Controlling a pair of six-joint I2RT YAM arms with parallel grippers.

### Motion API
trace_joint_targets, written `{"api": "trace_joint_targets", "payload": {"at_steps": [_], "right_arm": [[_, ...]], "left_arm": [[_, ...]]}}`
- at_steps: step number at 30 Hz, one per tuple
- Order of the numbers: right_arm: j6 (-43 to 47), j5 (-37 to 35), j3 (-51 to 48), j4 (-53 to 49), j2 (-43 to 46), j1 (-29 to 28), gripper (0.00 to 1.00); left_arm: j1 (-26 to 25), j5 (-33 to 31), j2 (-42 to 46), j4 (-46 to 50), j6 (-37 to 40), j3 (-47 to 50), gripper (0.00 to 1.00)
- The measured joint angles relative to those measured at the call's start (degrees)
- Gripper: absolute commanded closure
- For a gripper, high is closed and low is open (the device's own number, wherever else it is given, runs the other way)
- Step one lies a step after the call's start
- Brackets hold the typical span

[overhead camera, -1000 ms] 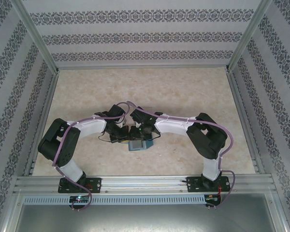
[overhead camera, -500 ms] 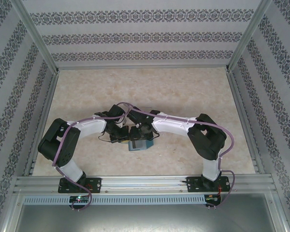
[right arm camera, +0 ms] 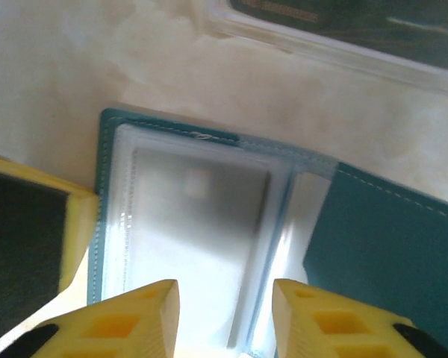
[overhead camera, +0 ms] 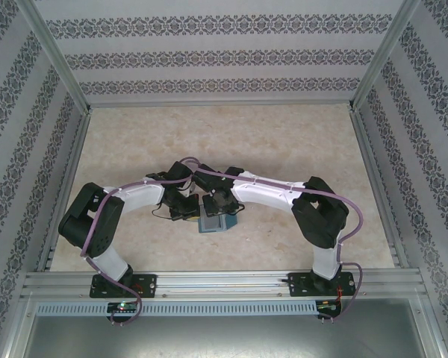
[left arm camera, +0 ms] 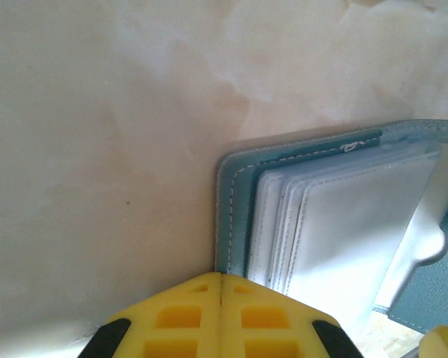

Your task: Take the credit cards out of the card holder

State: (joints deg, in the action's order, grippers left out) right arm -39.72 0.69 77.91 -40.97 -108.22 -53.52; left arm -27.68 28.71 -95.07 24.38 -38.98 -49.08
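Near the middle of the table (overhead camera: 284, 142), not far from the arm bases, the card holder (overhead camera: 213, 224) lies open and flat, and both wrists meet above it. Your coming move turns on how the clear sleeves (right arm camera: 194, 216) lie to the right pincer (right arm camera: 224, 309). They are directly under and ahead of it. The seam where they join the spine runs away from the fingertips, so you have one yellow finger at each side of that seam. This pincer stands apart, and you can see nothing held between its fingers. The left pincer (left arm camera: 222, 313) is pressed together with nothing between the pads. Its tip sits at the left edge of the teal cover, touching it or just beside; I judge that it pins the holder down. You cannot tell if credit cards are inside the sleeves, because the plastic is too blurred. The right arm is the better placed one for pulling, I think. Both arms are bent inward, elbows out, forearms pointing to the centre. A clear tray (right arm camera: 336, 48) with something dark in it lies just beyond the holder.
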Motion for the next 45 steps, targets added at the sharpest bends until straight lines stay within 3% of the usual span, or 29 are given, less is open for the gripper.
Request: {"api": "trace_joint_targets", "payload": {"at_steps": [6,16,24,36,45], "right_arm": [[-1.11,5.57,-2.10,6.14,-0.02,0.00,0.79],[-2.12,7.65,-2.34,8.66,-2.95,0.02,0.74],[-2.08,5.95,-2.27,6.82,-3.15,0.13,0.59],[-1.27,2.23,-0.59,1.66,-3.80,-0.42,0.43],[-0.35,-4.00,2.25,-5.53,-4.13,-1.51,0.40]], "left_arm": [[0.00,0.02,0.00,0.02,-0.02,0.00,0.96],[0.02,0.00,-0.02,0.02,-0.02,0.00,0.96],[0.04,0.02,-0.02,0.02,0.00,0.00,0.97],[0.04,0.02,-0.02,0.02,-0.02,0.00,0.97],[0.04,0.02,-0.02,0.02,0.00,0.00,0.97]]}}
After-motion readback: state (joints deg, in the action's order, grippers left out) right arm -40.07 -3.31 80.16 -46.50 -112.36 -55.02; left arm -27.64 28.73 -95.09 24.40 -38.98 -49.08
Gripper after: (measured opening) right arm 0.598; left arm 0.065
